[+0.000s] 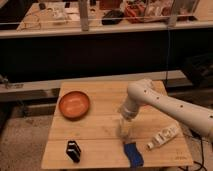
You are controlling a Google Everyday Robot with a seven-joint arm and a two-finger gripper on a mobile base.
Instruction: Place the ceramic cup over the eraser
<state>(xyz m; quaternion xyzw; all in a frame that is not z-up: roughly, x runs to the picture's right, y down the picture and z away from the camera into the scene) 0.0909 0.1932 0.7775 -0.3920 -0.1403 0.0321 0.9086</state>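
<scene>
The eraser (73,150), a small black block with thin white stripes, stands near the front left of the wooden table (100,131). My gripper (123,130) hangs from the white arm (150,100) over the table's middle, well to the right of the eraser and just above the blue piece. A pale shape at the gripper's tip merges with it, and I cannot make out the ceramic cup as a separate thing there or anywhere else on the table.
An orange bowl (74,105) sits at the table's back left. A flat blue piece (133,154) lies at the front edge below the gripper. A white oblong object (162,136) lies to the right. A dark counter with railing runs behind.
</scene>
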